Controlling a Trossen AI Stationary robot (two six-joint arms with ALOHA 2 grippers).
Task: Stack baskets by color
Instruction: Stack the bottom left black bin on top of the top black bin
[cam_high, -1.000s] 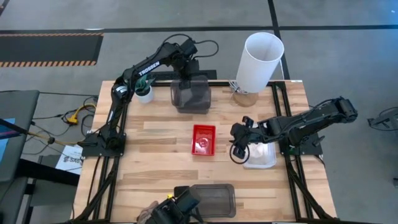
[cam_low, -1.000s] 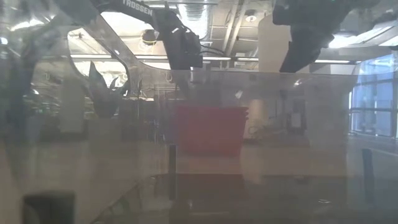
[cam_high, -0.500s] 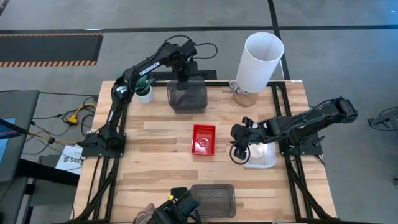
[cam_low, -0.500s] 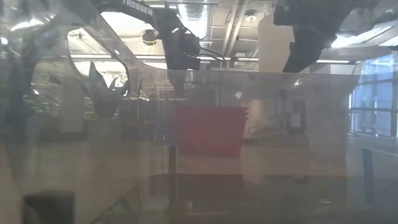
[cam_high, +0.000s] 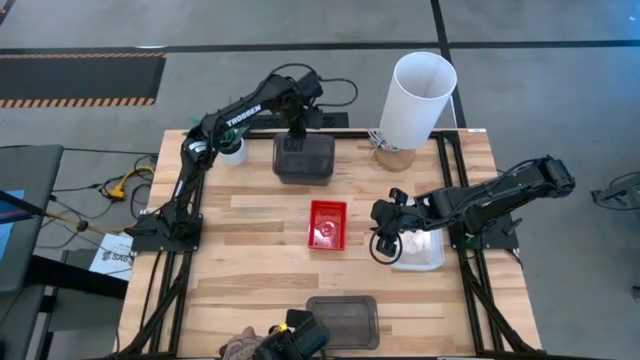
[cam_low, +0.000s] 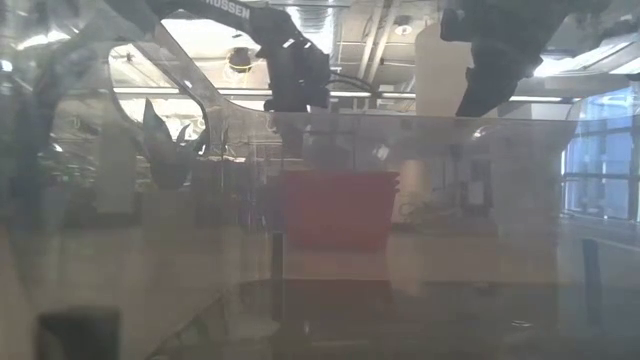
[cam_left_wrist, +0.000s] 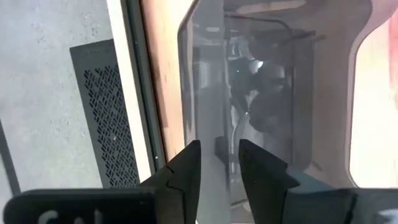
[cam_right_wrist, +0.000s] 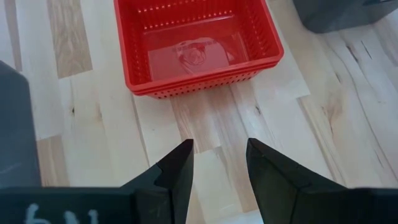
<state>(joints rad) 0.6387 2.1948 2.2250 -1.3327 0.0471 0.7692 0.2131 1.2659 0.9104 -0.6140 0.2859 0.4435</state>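
A smoky dark grey basket (cam_high: 304, 158) stands flat on its bottom at the table's far middle. My left gripper (cam_high: 297, 133) points down over its far wall, open, one finger inside that wall (cam_left_wrist: 210, 124) and one outside. A red mesh basket (cam_high: 327, 223) rests at the table's centre. A clear basket (cam_high: 418, 250) lies at the right, partly under my right gripper (cam_high: 385, 232), which hangs open above the wood with nothing between its fingers (cam_right_wrist: 217, 163). A second dark grey basket (cam_high: 343, 320) lies at the near edge.
A tall white cylinder (cam_high: 417, 98) stands at the far right, and a small potted plant (cam_high: 232, 150) at the far left beside my left arm. The low view looks through the near grey basket toward the red basket (cam_low: 337, 208). Bare wood lies left of the red basket.
The far grey basket hung skewed and lifted in my left gripper; it has come down and now sits square and flat on the table. My left wrist has rolled a little above it.
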